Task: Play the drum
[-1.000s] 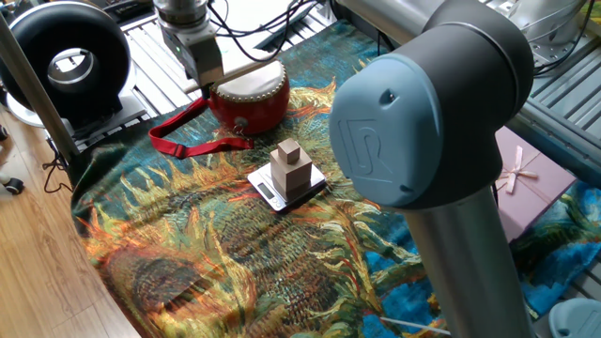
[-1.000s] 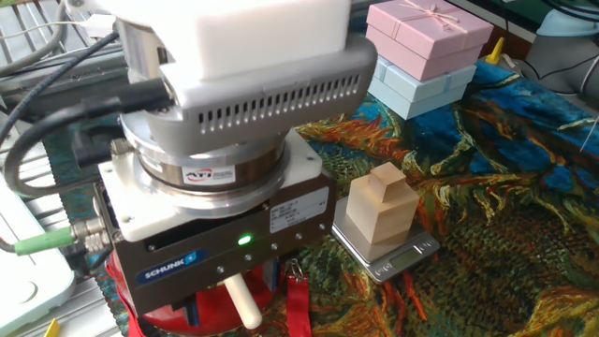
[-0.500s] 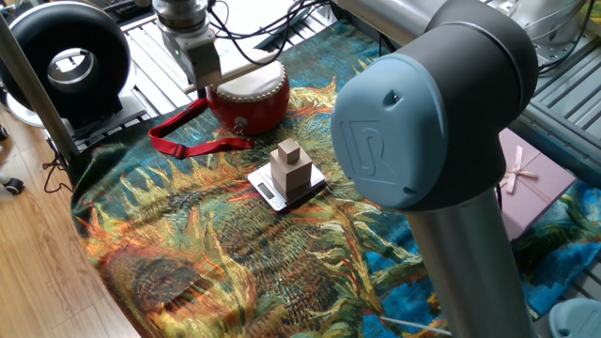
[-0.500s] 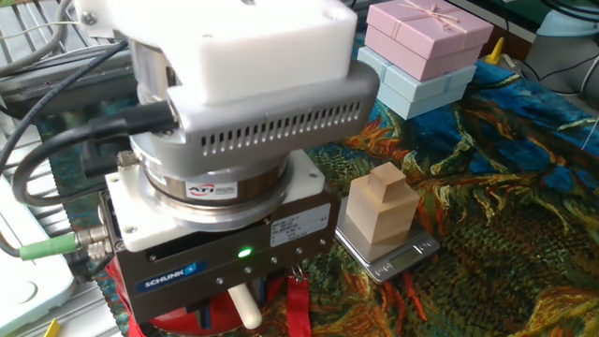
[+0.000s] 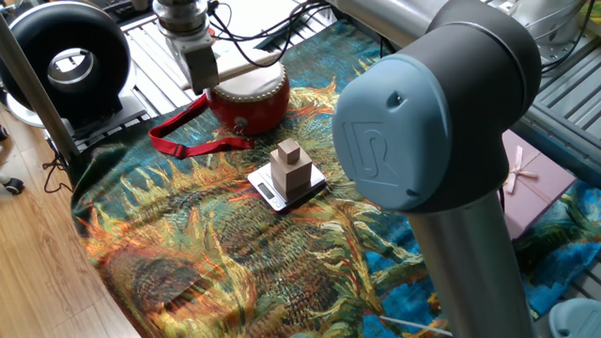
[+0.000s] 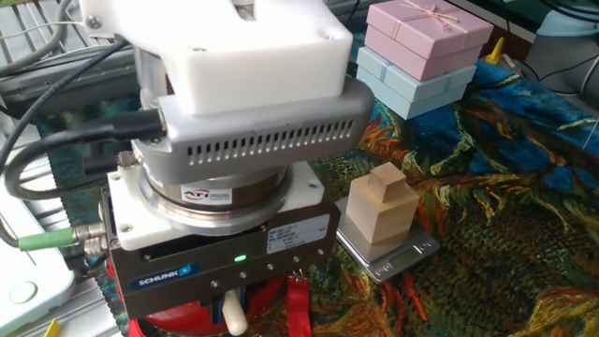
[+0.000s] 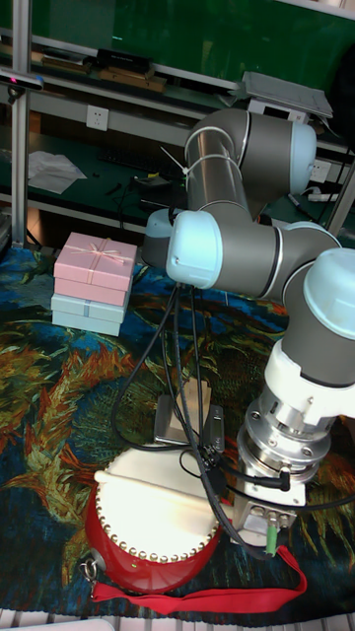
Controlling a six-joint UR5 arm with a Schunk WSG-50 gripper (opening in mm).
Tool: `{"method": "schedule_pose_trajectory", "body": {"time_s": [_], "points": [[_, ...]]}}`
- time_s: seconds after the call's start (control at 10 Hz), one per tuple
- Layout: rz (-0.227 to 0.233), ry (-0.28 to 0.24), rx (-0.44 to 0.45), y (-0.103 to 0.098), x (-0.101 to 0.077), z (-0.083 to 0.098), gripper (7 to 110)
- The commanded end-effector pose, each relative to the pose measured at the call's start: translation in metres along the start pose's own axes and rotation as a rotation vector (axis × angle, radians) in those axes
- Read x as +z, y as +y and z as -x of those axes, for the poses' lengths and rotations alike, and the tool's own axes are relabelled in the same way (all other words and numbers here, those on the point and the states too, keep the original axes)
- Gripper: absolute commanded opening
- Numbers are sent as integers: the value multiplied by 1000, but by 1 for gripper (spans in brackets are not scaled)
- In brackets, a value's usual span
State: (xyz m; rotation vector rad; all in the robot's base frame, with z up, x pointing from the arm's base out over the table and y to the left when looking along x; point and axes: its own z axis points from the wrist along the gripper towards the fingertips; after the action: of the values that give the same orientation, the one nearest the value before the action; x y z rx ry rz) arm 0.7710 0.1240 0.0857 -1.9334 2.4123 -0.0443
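The drum (image 5: 250, 98) has a glossy red body and a cream skin head, and stands on the patterned cloth at the back left. Its red strap (image 5: 188, 139) trails off to the left. My gripper (image 5: 205, 81) hangs at the drum's left rim, shut on a cream drumstick (image 5: 246, 69) that reaches across the head. In the tall fixed view the drumstick (image 7: 158, 489) lies low over the drum (image 7: 148, 537) with the gripper (image 7: 239, 509) at its right. I cannot tell whether the stick touches the skin. From the other side the gripper (image 6: 234, 301) hides most of the drum (image 6: 267, 292).
A stepped wooden block (image 5: 291, 167) sits on a small scale (image 5: 268, 192) right in front of the drum. A black round fan (image 5: 66, 58) stands at the far left. Pink and blue gift boxes (image 6: 426, 45) are stacked at the cloth's far side. The cloth's edge drops to the floor at the left.
The gripper has turned and shifted slightly at the drum's rim, and the stick's end has swung a little with it. The drum, strap and block have stayed put.
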Motion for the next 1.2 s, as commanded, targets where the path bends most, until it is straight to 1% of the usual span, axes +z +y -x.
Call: {"method": "schedule_pose_trajectory", "body": {"time_s": [0.0, 0.1, 0.2, 0.4, 0.8, 0.9, 1.1], "points": [[-2, -6, 30, -1, -1, 1, 7], [-2, -7, 33, -1, -1, 1, 7], [-14, -9, 44, -4, -1, 1, 7], [-12, -13, 58, -3, -2, 2, 7], [10, 17, 100, -1, -26, -4, 7], [9, 22, 104, -2, -31, -4, 7], [17, 22, 117, -2, -41, 3, 7]]}}
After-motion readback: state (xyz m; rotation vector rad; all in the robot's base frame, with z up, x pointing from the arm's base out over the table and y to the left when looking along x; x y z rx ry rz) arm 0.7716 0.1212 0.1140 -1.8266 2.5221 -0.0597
